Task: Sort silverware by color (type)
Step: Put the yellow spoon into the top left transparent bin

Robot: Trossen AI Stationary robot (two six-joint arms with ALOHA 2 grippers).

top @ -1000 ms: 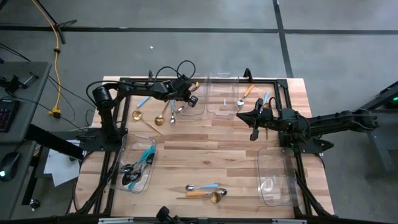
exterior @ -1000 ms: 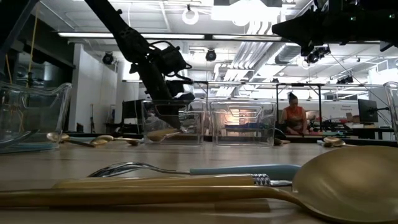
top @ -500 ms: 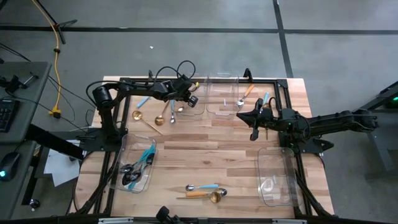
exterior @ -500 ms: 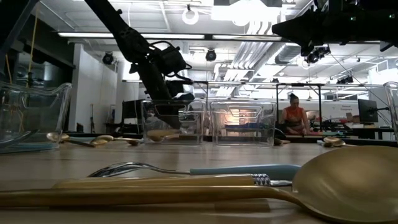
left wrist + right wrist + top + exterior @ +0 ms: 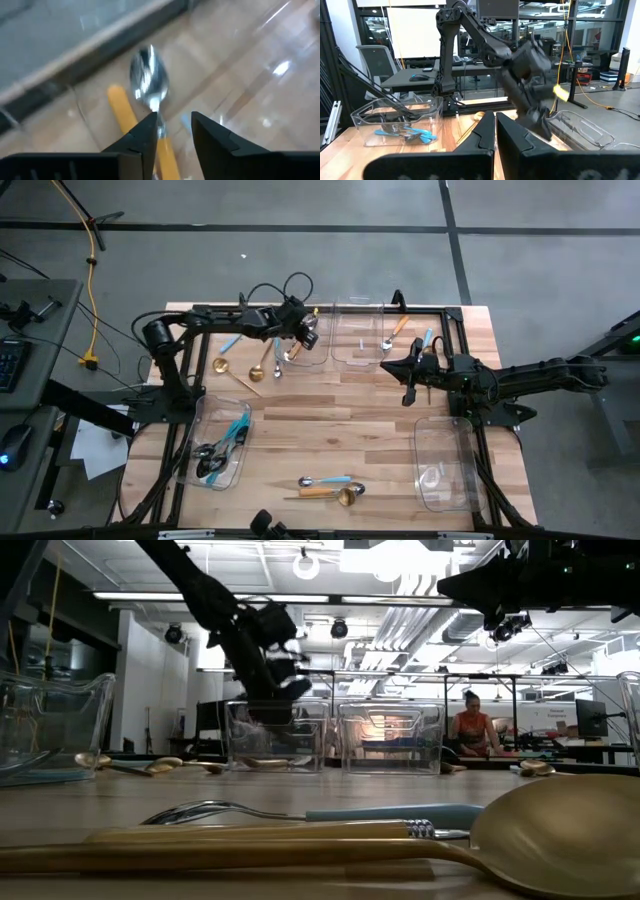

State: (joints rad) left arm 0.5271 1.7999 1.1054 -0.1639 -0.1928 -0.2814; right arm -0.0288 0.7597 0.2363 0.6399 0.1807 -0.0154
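My left gripper [image 5: 297, 340] hangs open above the far-left clear bin [image 5: 312, 358]. Under it, on the bin's floor, lies a spoon with a silver head [image 5: 149, 75] and an orange handle. A second orange handle [image 5: 121, 111] lies beside it. The fingertips [image 5: 172, 127] stand above the spoon's neck. My right gripper [image 5: 408, 392] is shut and hovers over the table's right middle, holding nothing. More silverware lies loose: gold spoons [image 5: 240, 372] left of the bin, and a blue-handled spoon [image 5: 325, 481] and an orange-handled one [image 5: 330, 494] near the front edge.
A second clear bin [image 5: 358, 340] stands right of the first at the back. A bin [image 5: 218, 448] at the near left holds blue-handled pieces. Another bin [image 5: 445, 465] stands at the near right. Two utensils [image 5: 405, 335] lie at the back right. A person [image 5: 472, 728] sits beyond the table.
My left gripper has risen a little above the far-left bin. The orange-handled spoon that hung at its fingers inside the bin now lies flat on the bin's floor.
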